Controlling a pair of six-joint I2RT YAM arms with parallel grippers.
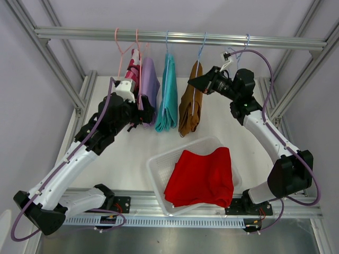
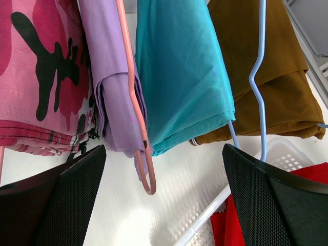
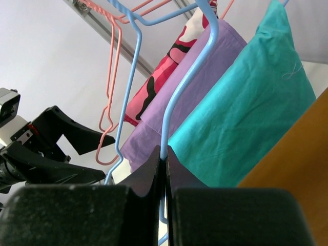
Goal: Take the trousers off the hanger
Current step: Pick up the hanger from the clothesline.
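Clamped shut with the right end effector [image 3: 165, 154] on the thin blue wire hanger [image 3: 171, 118], apparently the one carrying the folded mustard-brown cloth trousers [image 1: 190, 106]. Hanging straight down there, long axis vertical, just beside and below the closed fingers; far nearer the right arm than the left. Probably calls for lifting the hook off the grey metal rail [image 1: 180, 36], or for sliding the cloth down and out.

Just beside on the left: folded teal cloth trousers [image 1: 168, 98], close enough to be dragged along. Further left, lilac cloth trousers [image 1: 149, 82] and pink camouflage-print trousers [image 2: 41, 77] on pink wire hangers [image 2: 134, 113], with the left end effector [image 2: 164, 154] spread wide and empty by their lower ends.

Already off: red cloth trousers [image 1: 204, 177], lying in the white plastic basket [image 1: 159, 159] on the white desk [image 1: 127, 153], near the right arm's base.
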